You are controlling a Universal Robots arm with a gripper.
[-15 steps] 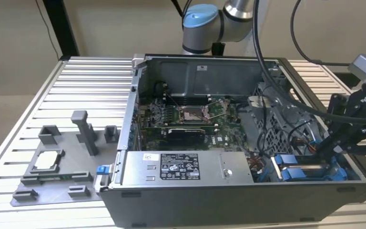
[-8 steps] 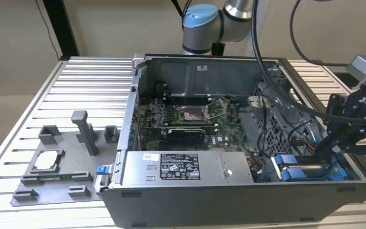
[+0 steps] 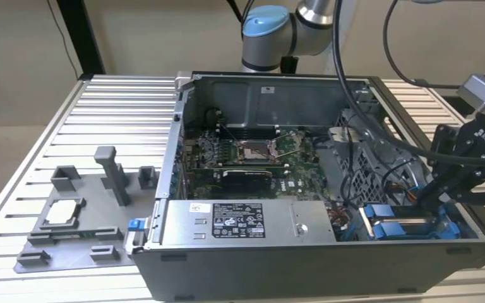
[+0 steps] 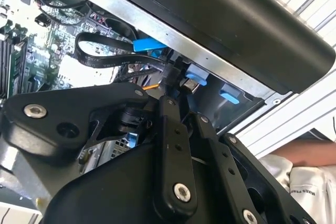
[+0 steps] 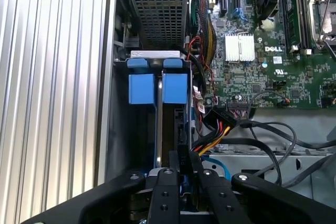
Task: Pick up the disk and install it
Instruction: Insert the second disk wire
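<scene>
Gripper [image 3: 424, 201] is down inside the open computer case [image 3: 310, 265], in the drive bay at the exterior view's right. Fingers [image 5: 181, 163] are drawn close, pinching the disk [image 5: 159, 129] edge-on; it stands upright between blue rails [image 5: 157, 87], beside the power supply [image 3: 238, 221].

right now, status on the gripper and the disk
Gripper down inside the computer case, at the drive bay. Disk on edge in the bay between blue rails, fingers at its edge. Cable bundle close beside.
</scene>
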